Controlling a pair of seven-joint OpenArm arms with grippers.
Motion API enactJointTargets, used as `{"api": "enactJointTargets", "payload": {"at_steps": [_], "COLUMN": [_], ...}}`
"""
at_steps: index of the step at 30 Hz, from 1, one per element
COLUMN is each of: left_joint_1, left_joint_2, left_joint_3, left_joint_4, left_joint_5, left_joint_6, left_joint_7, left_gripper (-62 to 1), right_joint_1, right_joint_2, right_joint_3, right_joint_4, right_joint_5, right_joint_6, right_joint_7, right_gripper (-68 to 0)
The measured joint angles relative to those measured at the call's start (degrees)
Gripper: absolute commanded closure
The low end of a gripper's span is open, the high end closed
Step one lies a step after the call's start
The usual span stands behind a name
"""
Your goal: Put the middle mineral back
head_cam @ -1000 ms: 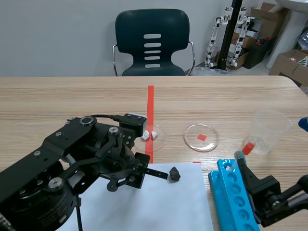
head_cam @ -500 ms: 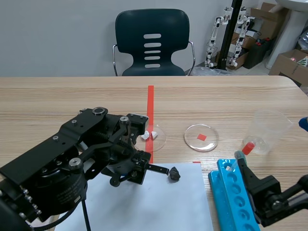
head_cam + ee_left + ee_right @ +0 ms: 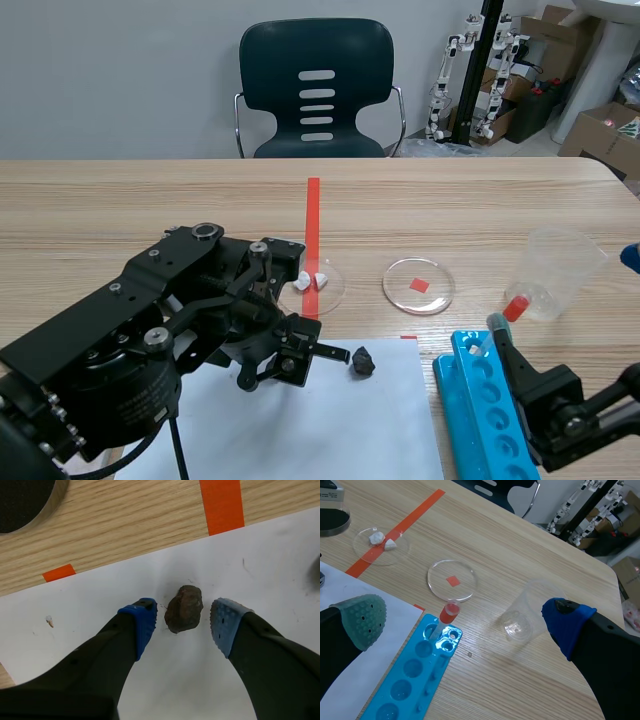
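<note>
Where the dark mineral lies on the white paper sheet, the left claw straddles it. Its blue pads are spread to either side, with a gap showing at each, so nothing is gripped. Beyond the mineral, off the sheet, an empty clear dish sits on the bench over a red square. Left of that dish, on the tape line, another dish holds white pieces. To the mineral's right stands a blue rack with a red-capped tube in it, and a clear cup sits beyond the rack. The right claw hangs over the rack, wide open and empty.
</note>
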Motion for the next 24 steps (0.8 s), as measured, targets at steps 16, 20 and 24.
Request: {"api": "enactJointTargets", "payload": {"at_steps": [16, 20, 24], "left_joint_1": [0.1, 1.2, 5.2], "left_joint_2": [0.0, -0.1, -0.9], "left_joint_3": [0.0, 0.0, 0.0], "left_joint_4": [0.0, 1.1, 7.1], "left_joint_5": [0.0, 0.0, 0.0], "left_joint_6": [0.8, 0.8, 0.7], "left_joint_7": [-3.2, -5.4, -10.3], "left_gripper": [-55.9, -55.9, -55.9], "right_joint_1": [0.0, 0.0, 0.0], "right_joint_2": [0.0, 0.0, 0.0], "right_joint_3": [0.0, 0.0, 0.0], "right_joint_4": [0.0, 0.0, 0.0], "right_joint_5": [0.0, 0.0, 0.0], "right_joint_6": [0.0, 0.0, 0.0], "right_joint_7": [0.0, 0.0, 0.0], "right_gripper": [-67.9, -67.9, -67.9]}}
